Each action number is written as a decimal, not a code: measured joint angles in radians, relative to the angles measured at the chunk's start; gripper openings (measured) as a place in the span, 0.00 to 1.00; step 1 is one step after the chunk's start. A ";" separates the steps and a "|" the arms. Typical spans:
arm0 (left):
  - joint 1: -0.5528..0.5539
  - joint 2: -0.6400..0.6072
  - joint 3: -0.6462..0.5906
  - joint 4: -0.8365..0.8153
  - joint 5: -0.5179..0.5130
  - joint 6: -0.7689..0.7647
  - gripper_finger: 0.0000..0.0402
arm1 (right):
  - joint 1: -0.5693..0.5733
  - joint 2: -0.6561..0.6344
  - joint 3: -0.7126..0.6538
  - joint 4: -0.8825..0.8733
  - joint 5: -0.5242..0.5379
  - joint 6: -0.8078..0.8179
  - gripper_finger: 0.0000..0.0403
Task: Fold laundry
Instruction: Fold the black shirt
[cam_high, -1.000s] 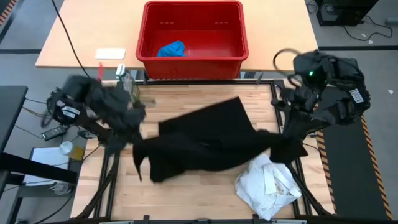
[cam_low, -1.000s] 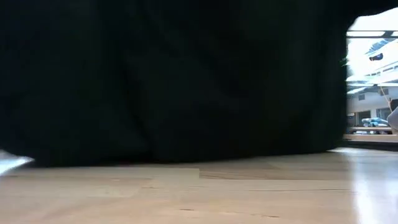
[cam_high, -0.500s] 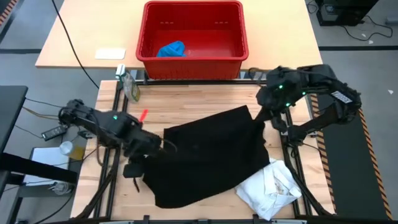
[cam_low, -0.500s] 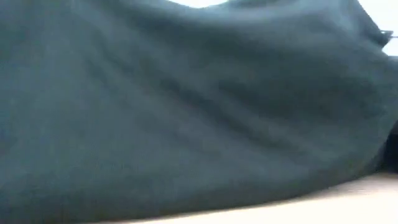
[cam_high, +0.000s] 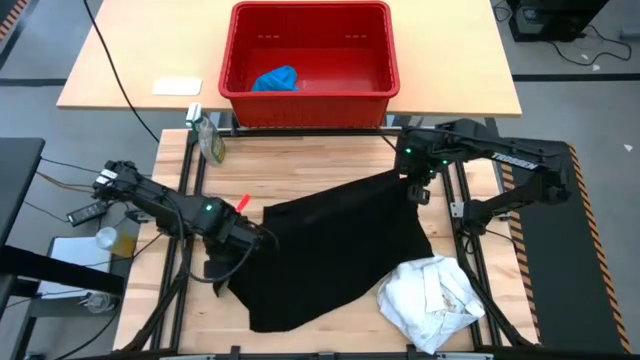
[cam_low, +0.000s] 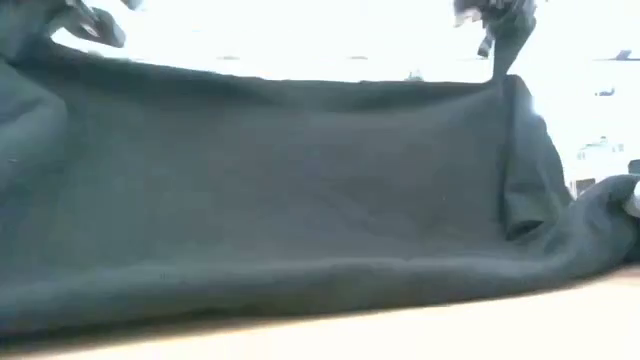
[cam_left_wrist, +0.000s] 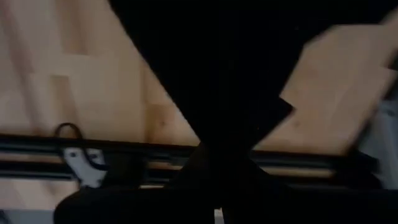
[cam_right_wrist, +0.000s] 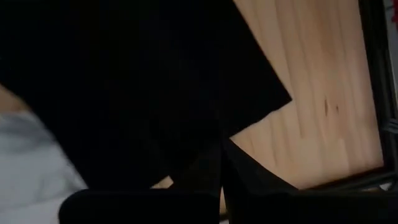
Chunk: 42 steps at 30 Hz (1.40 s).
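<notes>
Both arms lowered, left gripper (cam_high: 262, 237) and right gripper (cam_high: 411, 186) pinching black garment (cam_high: 340, 250) corners

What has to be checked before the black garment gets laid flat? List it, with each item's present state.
1. Left gripper shut on the black garment at its left corner: ok.
2. Right gripper shut on the garment's far right corner: ok.
3. Edge between the two grippers stretched out, as the low view shows it hanging like a curtain: ok.
4. Garment free of the white garment: not ok, its right lower part lies against or over it.
5. Garment free of wrinkles along its bottom: not ok, it bunches on the wooden table.
6. Blue garment out of the way in the red basket: ok.
</notes>
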 joint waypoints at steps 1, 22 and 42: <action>0.009 0.000 -0.009 0.000 -0.018 0.000 0.01 | -0.009 0.000 -0.020 0.029 0.001 -0.009 0.02; 0.206 0.000 -0.061 0.000 -0.374 0.023 0.01 | -0.112 -0.001 -0.232 0.626 0.218 -0.463 0.04; 0.500 0.002 -0.314 0.207 -0.521 0.229 0.01 | -0.223 0.044 -0.488 0.888 0.205 -0.541 0.04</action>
